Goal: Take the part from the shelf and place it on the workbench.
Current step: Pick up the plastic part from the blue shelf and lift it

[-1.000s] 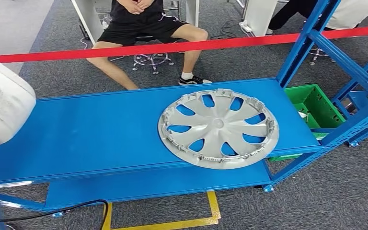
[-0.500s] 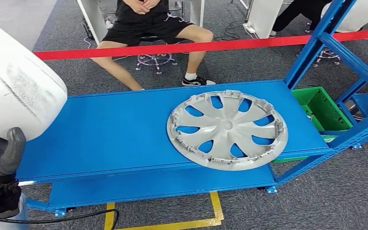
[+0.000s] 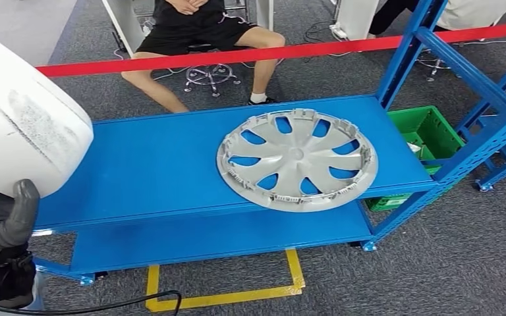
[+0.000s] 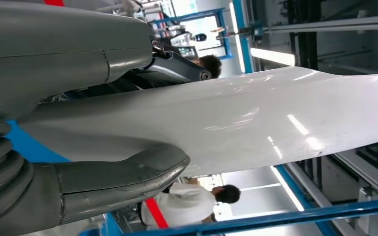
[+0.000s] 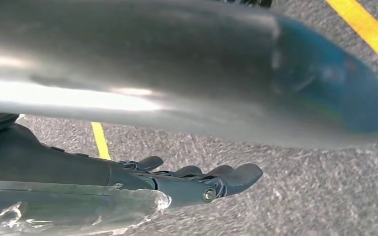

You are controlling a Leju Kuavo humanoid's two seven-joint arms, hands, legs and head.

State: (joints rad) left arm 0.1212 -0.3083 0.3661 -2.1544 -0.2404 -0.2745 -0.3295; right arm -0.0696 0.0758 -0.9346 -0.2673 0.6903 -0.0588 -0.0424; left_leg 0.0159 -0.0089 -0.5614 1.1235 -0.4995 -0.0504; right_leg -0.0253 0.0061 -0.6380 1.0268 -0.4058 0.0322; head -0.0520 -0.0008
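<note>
My left hand [image 3: 3, 220] grips a large white curved part [image 3: 20, 125] at the left edge of the head view, held above the left end of the blue workbench [image 3: 145, 171]. In the left wrist view the grey thumb [image 4: 123, 179] presses under the glossy white part [image 4: 256, 123], with the other fingers above it. A silver wheel cover [image 3: 296, 160] lies flat on the right half of the workbench, its near rim overhanging the front edge. My right hand [image 5: 187, 179] hangs over the grey carpet with its dark fingers stretched out and nothing in them.
A blue rack frame [image 3: 474, 85] rises at the right end of the bench, with a green bin [image 3: 428, 135] behind it. A red barrier tape [image 3: 270, 52] runs beyond the bench and a person [image 3: 197, 33] sits behind it. Yellow floor marking [image 3: 224, 296] lies below.
The camera has shifted, so the whole scene moved. The white part in my left hand has risen and now covers much more of the left side.
</note>
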